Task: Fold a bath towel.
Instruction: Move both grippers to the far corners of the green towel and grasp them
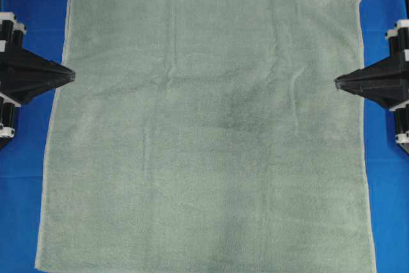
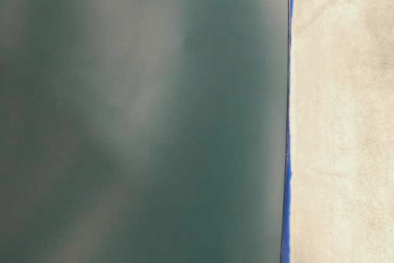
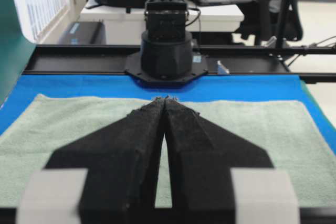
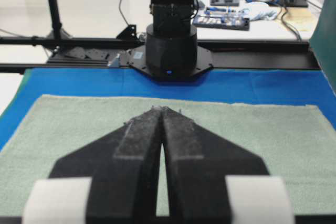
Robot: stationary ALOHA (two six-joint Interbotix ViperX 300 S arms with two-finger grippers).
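The pale sage-green bath towel (image 1: 204,132) lies flat and spread open on the blue table cover (image 1: 38,4), filling most of the overhead view. My left gripper (image 1: 71,75) is shut and empty, its tips over the towel's left edge. My right gripper (image 1: 339,83) is shut and empty, its tips over the towel near its right edge. In the left wrist view the shut gripper (image 3: 166,99) hangs above the towel (image 3: 63,129). In the right wrist view the shut gripper (image 4: 163,109) hangs above the towel (image 4: 273,135).
The towel's near edge runs out of the overhead view at the bottom. Each wrist view shows the opposite arm's black base (image 3: 166,56) (image 4: 170,45) beyond the blue cover. The table-level view is blurred: a dark surface (image 2: 141,115) and a beige surface (image 2: 345,115).
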